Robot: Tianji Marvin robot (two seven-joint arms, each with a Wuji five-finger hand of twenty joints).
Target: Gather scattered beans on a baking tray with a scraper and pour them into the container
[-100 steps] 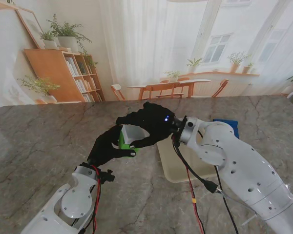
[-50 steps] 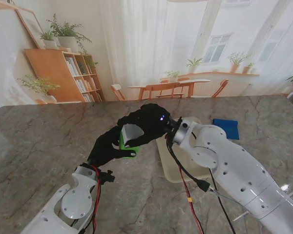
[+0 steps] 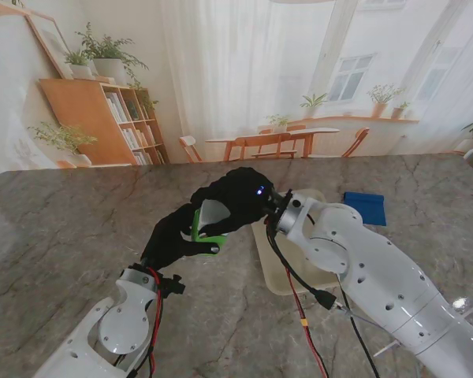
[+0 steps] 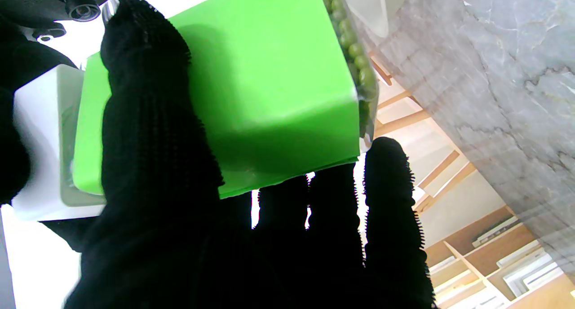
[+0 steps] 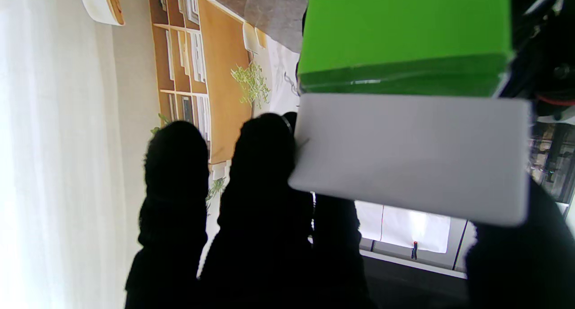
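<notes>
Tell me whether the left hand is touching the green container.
Touching. The left wrist view shows the left hand wrapped on the green container, its thumb pressed flat across one side.

One green container (image 3: pixel 207 233), one scraper (image 3: pixel 214 215), one tray (image 3: pixel 277 272), one blue cloth (image 3: pixel 366 207).

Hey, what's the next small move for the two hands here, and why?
Probably tip the white flat scraper in the right hand a little steeper over the green box container held by the left hand. Its edge sits at the container's mouth, and small green beans already lie inside.
</notes>
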